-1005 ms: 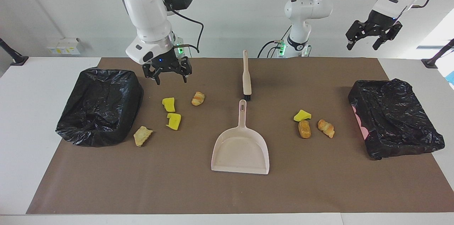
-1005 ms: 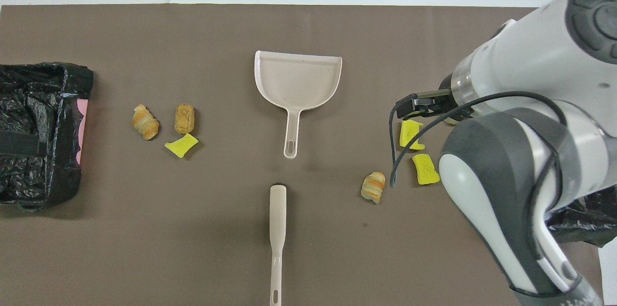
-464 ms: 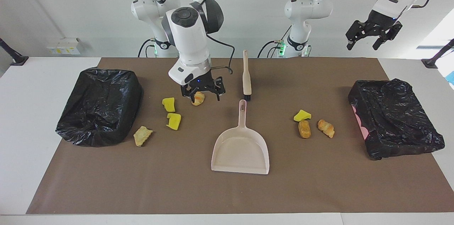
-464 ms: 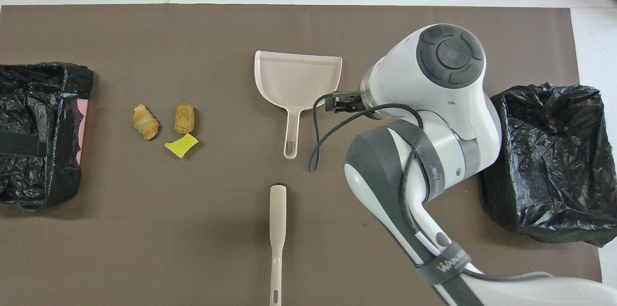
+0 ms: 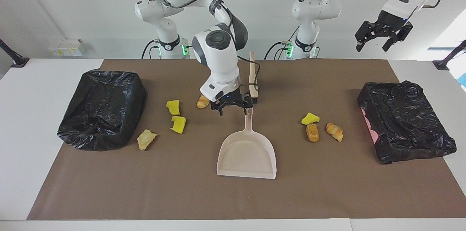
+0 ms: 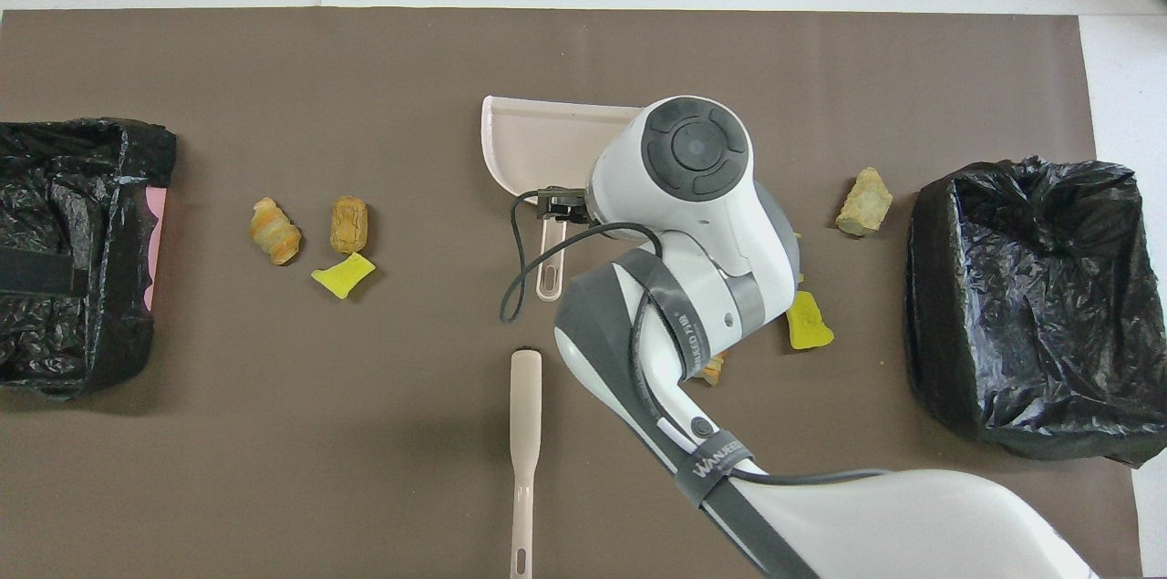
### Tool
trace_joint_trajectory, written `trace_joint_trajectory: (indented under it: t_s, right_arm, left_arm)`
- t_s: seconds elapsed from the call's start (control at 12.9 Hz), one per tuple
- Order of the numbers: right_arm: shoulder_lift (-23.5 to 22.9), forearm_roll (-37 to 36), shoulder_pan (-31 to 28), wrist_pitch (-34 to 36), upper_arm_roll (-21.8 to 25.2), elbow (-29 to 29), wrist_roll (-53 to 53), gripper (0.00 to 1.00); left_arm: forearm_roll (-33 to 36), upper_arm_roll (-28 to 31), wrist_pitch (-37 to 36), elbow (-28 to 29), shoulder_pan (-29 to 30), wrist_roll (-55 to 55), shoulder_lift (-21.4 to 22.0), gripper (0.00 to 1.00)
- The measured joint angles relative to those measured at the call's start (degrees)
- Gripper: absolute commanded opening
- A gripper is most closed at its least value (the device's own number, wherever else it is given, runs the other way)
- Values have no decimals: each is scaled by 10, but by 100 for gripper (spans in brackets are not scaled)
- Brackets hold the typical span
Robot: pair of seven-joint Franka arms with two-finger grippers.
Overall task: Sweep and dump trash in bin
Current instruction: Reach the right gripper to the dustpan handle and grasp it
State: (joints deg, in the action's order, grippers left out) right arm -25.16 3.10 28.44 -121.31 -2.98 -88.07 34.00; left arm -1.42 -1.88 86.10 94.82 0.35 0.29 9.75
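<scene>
I see the trash [image 5: 173,107], spongy yellow wedges and crusty golden pastry bits, scattered either side of the smooth beige dustpan [image 5: 247,158] on the tabletop. My right hand [image 5: 233,109] hangs released over the dustpan's handle; my left hand [image 5: 382,40] waits released, high up and far off to its side.
</scene>
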Motion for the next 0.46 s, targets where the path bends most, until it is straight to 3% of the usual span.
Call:
trace_joint_trajectory:
  t_s: [0.46]
  right_arm:
    - [-63,-49,42,-30,1,12,45,100]
  left_arm:
    - [0,0,0,0,0,0,0,100]
